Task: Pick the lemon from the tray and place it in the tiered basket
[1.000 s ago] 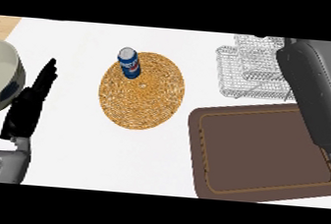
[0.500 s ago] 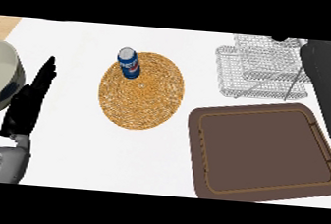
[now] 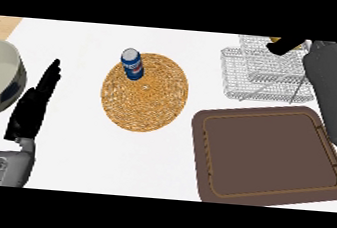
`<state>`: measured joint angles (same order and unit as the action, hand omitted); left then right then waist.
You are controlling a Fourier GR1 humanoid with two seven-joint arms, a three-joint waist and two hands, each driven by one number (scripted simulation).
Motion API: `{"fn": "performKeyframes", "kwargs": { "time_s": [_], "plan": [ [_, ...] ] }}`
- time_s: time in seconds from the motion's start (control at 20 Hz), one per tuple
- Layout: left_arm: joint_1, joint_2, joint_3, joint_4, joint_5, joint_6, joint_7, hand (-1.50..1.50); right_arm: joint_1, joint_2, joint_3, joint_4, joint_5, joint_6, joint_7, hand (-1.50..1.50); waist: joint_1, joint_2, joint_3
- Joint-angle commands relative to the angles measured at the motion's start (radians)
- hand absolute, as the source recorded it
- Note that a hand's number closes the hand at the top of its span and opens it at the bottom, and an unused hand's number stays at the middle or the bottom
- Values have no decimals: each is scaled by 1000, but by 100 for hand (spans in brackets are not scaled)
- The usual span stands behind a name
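Round mat (image 3: 144, 93) – woven straw, rough. Can (image 3: 133, 64) on its far edge – glossy metal. Tiered basket (image 3: 260, 75), right of mat – thin wire mesh. Tray (image 3: 268, 154) – matt brown, smooth.

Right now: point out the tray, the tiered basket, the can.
tray (image 3: 271, 159), head view, bare middle of its brown floor.
tiered basket (image 3: 260, 73), head view, wire mesh of its lower tier.
can (image 3: 133, 64), head view, blue side wall.

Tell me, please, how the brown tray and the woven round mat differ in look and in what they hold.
The brown tray is a dark, smooth rectangle with rounded corners and a raised rim; the woven mat is a golden, coiled disc with no rim. The tray shows nothing lying on it, while the mat bears an upright blue can near its far edge. The tray lies nearer the tiered wire basket. Both lie flat on the white counter.
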<state>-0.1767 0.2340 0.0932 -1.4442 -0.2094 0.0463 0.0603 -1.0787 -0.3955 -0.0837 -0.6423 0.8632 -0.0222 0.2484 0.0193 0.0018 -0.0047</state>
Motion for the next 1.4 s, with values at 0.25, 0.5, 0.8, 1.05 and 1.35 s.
{"fn": "performKeyframes", "kwargs": {
  "time_s": [0.25,0.5,0.8,1.05,1.35],
  "plan": [
    [-20,-4,-1,-46,-4,-5,78,0,64,17,-124,35,-105,-134,-118,-150,-8,3,6],
    [31,-6,4,-39,-10,-1,23,0,19,-30,-194,-22,-170,-157,-137,-150,-11,-1,5],
    [25,-50,-17,-35,-34,35,23,0,55,-108,-238,-137,-212,-103,-20,-150,-27,-6,5],
    [37,-7,15,-59,0,-14,34,0,153,-168,-326,-212,-334,28,35,-150,-30,-7,5],
    [67,-26,10,-51,-15,6,-5,0,412,-284,-434,-384,-476,191,-64,-150,-41,-8,5]
  ]
}}
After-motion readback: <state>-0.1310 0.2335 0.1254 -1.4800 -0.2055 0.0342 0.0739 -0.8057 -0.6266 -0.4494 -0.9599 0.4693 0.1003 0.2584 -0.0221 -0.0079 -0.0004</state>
